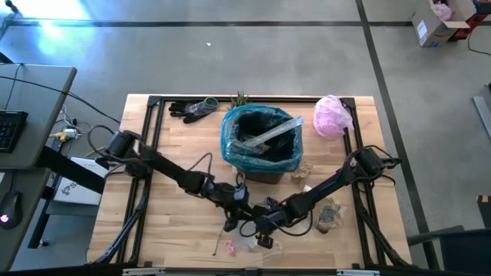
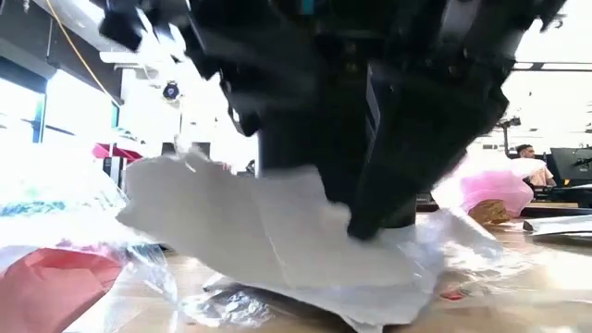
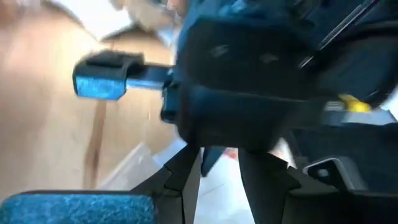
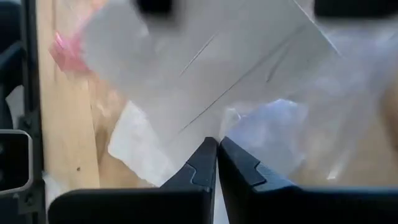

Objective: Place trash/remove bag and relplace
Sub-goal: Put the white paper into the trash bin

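Observation:
A bin lined with the teal bag (image 1: 261, 142) stands at the table's middle, with a long silvery wrapper (image 1: 270, 132) lying inside. Near the front edge my right gripper (image 4: 216, 149) is shut on a white paper sheet (image 4: 205, 68), which the low view shows as a pale sheet (image 2: 277, 231) above clear wrappers (image 2: 231, 305). Just to its left my left gripper (image 3: 87, 143) hangs partly closed above the wood, most likely on something small that I cannot make out. A brownish lump (image 1: 330, 217) and crumpled paper (image 1: 303, 170) lie to the right. My right gripper pinches the white paper sheet at a corner (image 4: 206, 127) between its two fingertips. The fingers come from above, slanting down. The sheet spreads away from the fingers, tilted, over the clear wrappers; whether its low edge (image 2: 370, 277) rests on them I cannot tell.
A pale pink bag (image 1: 331, 115) sits at the far right, dark gloves (image 1: 192, 109) and a small green plant (image 1: 240, 98) at the far edge. Small scraps (image 1: 230, 245) lie by the front edge. A black frame (image 1: 153, 153) rims the table.

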Controlling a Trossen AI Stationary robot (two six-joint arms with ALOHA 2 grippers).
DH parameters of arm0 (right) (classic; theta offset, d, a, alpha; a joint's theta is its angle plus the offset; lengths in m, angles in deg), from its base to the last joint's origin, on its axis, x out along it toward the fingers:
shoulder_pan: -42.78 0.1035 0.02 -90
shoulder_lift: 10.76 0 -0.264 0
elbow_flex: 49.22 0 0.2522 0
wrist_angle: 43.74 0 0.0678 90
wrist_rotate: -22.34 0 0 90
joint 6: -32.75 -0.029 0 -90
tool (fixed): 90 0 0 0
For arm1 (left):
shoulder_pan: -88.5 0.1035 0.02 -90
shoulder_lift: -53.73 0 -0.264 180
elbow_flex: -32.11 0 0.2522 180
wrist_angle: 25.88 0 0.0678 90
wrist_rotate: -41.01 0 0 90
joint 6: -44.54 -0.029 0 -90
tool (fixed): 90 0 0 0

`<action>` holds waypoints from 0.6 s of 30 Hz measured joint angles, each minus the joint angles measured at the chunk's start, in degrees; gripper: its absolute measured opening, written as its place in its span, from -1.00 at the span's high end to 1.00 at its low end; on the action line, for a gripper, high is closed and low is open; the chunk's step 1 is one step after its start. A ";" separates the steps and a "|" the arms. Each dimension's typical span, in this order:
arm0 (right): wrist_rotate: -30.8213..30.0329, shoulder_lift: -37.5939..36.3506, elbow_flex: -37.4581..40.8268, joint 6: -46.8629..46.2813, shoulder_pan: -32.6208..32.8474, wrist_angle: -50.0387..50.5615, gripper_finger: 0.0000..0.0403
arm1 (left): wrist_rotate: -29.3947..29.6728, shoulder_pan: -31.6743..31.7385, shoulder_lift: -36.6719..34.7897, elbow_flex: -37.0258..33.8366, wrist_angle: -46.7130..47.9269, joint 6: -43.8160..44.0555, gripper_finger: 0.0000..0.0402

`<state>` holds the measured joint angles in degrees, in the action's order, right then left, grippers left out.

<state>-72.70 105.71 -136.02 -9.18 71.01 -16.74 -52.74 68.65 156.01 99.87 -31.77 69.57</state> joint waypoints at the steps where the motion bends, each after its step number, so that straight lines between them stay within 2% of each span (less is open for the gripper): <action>1: -0.62 -0.73 -0.02 0.10 0.00 0.21 1.00 | 0.65 -0.02 -1.78 0.00 1.90 -0.69 0.55; 10: -6.40 -6.54 0.00 3.35 0.00 0.39 1.00 | 8.68 -1.91 -14.05 0.07 20.46 -3.31 0.55; 18: -11.12 -12.16 -0.02 7.03 -0.11 0.50 1.00 | 13.92 -4.85 -18.18 0.07 29.28 -3.15 0.55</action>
<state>-83.82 93.56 -136.04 -2.15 70.90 -16.24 -38.83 63.79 137.83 99.94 -2.49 66.42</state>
